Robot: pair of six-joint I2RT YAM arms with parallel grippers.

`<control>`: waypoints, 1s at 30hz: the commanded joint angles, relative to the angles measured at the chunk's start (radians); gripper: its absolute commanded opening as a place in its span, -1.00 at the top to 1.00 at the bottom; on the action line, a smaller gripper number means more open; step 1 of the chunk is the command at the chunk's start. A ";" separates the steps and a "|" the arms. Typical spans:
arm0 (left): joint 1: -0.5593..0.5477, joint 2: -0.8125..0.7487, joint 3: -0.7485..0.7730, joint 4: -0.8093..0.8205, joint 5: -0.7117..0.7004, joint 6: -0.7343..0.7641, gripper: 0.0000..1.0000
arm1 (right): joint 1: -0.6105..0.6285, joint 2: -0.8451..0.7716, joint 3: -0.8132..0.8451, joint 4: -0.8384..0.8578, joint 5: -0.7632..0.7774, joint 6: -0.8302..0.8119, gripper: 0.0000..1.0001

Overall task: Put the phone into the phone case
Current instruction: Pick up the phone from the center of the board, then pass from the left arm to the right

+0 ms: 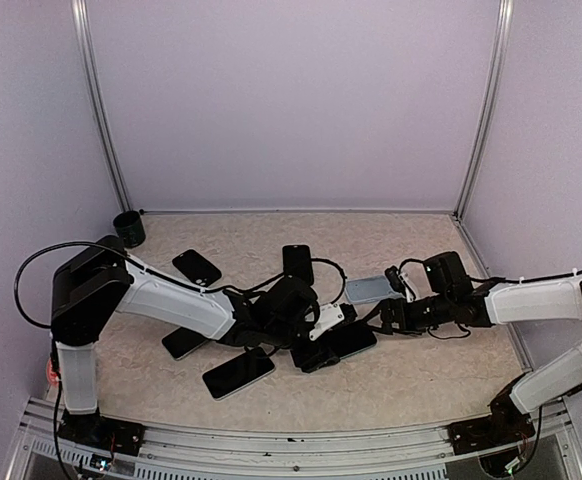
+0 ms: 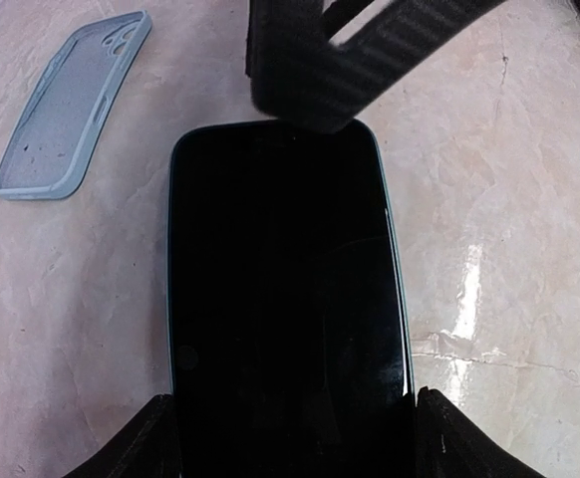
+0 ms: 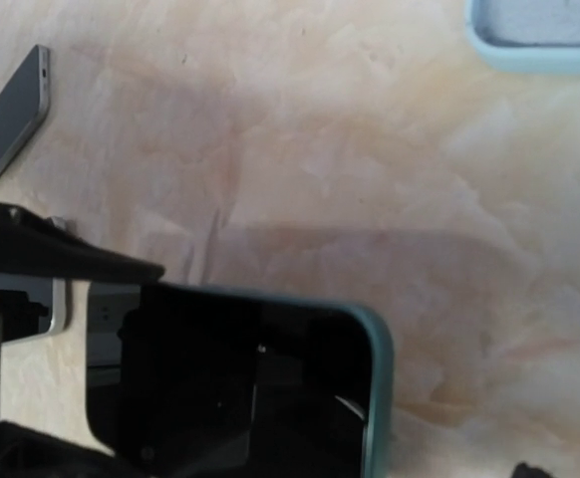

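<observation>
Left pincer (image 2: 290, 443) closed across the phone (image 2: 285, 289), one finger on each long edge, holding it up off the table (image 2: 509, 199) near the middle, likely to keep it steady during the seating. Right pincer (image 1: 391, 315) spread wide and empty, with one finger hanging over the phone's far end, placed, by the look of it, to press that end down. Teal case (image 3: 375, 378) hugging the phone's edge in the right wrist view (seemingly round the handset, though whether every corner is seated cannot be told past the dark glass). Pale blue case (image 2: 66, 115) lying open side up and unfilled, just beyond the right pincer, apart from the held phone.

Counted from above: five phones in all, meaning the gripped one plus four loose phones (image 1: 197, 267) scattered face up on the left half. Two cases, one teal and one pale blue. One black cup (image 1: 128, 228) in the far left corner. Two arms, both reaching to the centre.
</observation>
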 commanded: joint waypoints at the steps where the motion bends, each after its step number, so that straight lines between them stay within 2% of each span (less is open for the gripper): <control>1: -0.011 -0.056 -0.009 0.083 -0.008 0.000 -0.13 | -0.008 0.026 -0.017 0.067 -0.032 0.023 -0.91; 19: -0.039 -0.088 -0.019 0.120 -0.041 0.009 -0.13 | -0.007 0.068 -0.031 0.170 -0.162 0.070 -0.64; 30: -0.048 -0.086 -0.014 0.129 -0.049 0.015 -0.13 | 0.002 0.090 -0.037 0.220 -0.220 0.090 -0.09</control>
